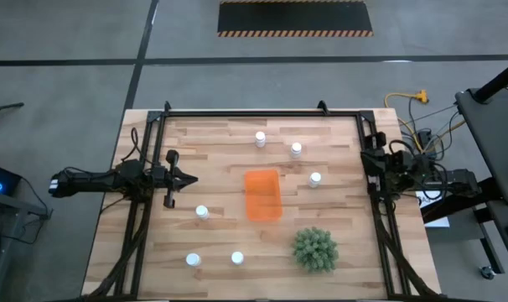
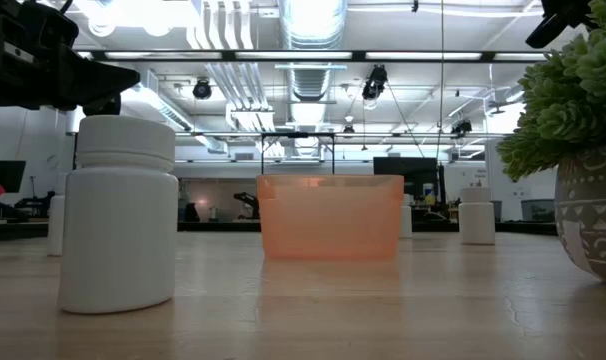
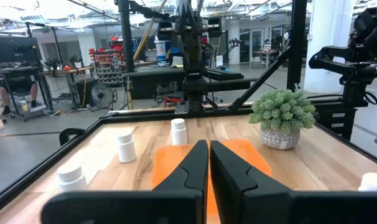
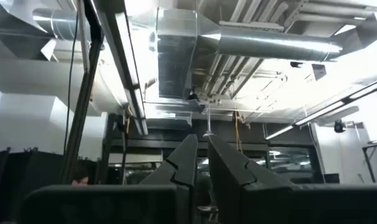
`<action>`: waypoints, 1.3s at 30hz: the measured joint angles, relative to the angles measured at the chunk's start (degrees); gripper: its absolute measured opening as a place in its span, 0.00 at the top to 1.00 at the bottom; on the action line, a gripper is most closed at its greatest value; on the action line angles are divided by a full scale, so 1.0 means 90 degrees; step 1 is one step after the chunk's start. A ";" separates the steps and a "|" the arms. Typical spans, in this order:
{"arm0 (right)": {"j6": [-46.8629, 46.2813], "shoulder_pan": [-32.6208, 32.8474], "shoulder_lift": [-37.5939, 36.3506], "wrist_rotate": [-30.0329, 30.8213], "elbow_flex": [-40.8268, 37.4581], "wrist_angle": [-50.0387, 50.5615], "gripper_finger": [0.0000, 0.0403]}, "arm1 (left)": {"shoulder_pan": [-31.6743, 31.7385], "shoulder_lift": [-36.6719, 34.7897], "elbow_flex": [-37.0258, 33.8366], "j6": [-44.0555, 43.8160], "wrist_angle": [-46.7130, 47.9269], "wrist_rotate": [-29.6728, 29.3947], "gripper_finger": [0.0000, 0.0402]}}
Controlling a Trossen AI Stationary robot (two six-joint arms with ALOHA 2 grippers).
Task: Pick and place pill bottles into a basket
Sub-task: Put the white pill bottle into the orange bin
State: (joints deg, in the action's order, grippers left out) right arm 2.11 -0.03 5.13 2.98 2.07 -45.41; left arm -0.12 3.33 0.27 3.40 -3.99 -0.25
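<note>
Several white pill bottles stand upright on the wooden table, among them a far one, one left of the basket and a near one. The orange basket rests on its base mid-table, with no bottle showing in it. My left gripper is shut and level at the left edge, pointing at the basket. My right gripper is at the right edge, shut and tilted up toward the ceiling. Neither touches anything.
A green spiky plant in a patterned pot stands near the front right, close to the basket. A black frame rims the table. In the low view one bottle stands close to the camera.
</note>
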 joint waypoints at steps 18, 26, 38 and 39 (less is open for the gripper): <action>0.0467 0.0002 0.0387 0.0000 0.1511 0.0851 0.93 | 0.0000 -0.0002 0.0000 0.0001 -0.0001 0.0001 1.00; 0.0899 0.0002 0.1125 0.0005 0.3510 0.3362 0.93 | 0.0000 -0.0002 0.0000 0.0000 -0.0002 0.0000 1.00; 0.1169 0.0002 0.2383 0.0681 0.6053 0.5759 0.93 | 0.0000 -0.0002 0.0000 0.0000 -0.0002 0.0002 1.00; 0.1176 0.0002 0.2472 0.0866 0.6248 0.5979 0.93 | 0.0000 -0.0002 0.0000 0.0000 0.0000 0.0002 1.00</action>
State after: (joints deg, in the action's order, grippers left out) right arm 12.69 -0.01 27.37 10.77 58.29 8.40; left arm -0.12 3.31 0.27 3.40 -3.99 -0.23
